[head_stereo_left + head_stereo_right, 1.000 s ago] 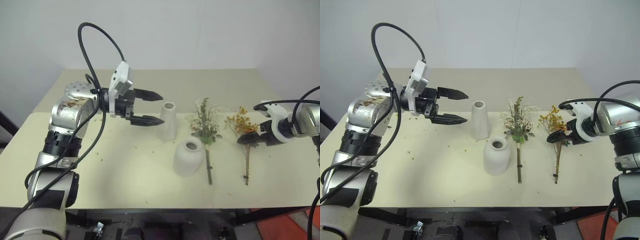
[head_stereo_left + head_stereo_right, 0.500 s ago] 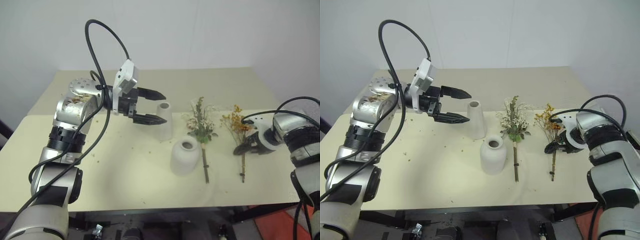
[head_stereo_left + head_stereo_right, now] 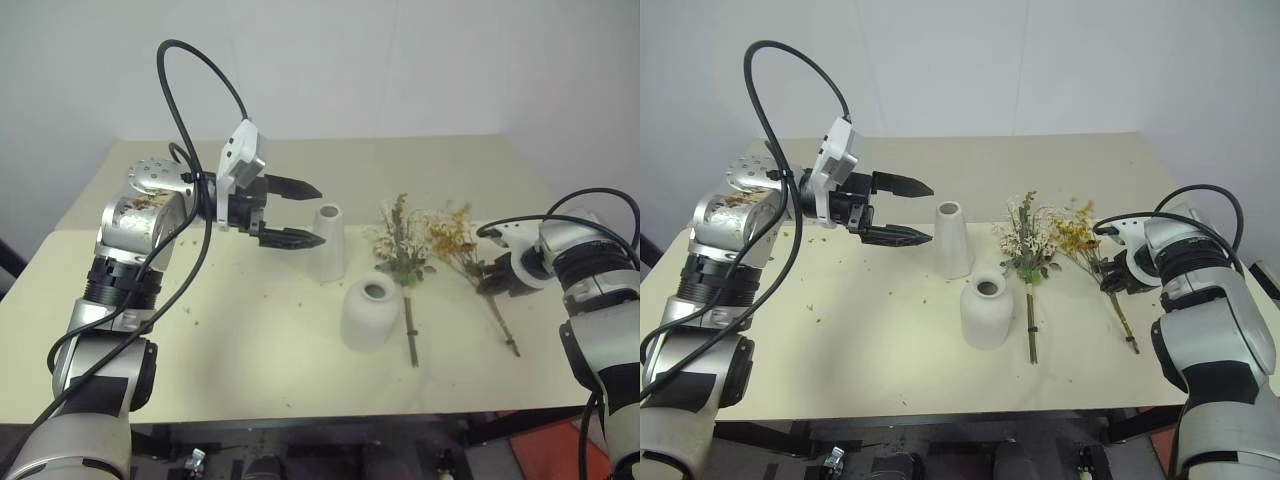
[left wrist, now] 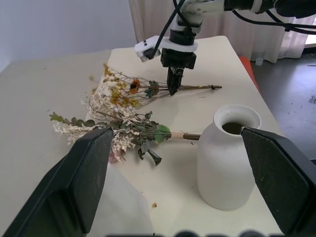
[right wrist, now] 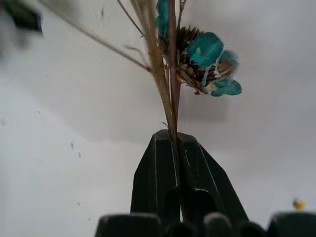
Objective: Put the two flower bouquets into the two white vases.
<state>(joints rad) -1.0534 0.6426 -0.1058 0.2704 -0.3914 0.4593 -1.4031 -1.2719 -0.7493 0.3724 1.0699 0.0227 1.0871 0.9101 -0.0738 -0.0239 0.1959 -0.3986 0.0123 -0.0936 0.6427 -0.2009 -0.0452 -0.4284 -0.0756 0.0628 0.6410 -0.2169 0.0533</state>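
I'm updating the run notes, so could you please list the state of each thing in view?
Tall slim white ceramic vase: upright, empty.
Squat rounded white vase: upright, empty.
Pink-and-white bouquet: lying flat, untouched.
Yellow dried bouquet: stems clamped, lying slanted.
Right tool: shut on the stems.
Left tool: open, empty.

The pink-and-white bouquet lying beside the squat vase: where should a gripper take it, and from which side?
Grip the pink-and-white bouquet on its bare stem below the wrapped band, coming from above. It lies flat on the table with the blooms at the far end, so that thin straight section probably gives the cleanest pinch, though the squat vase stands close beside it.
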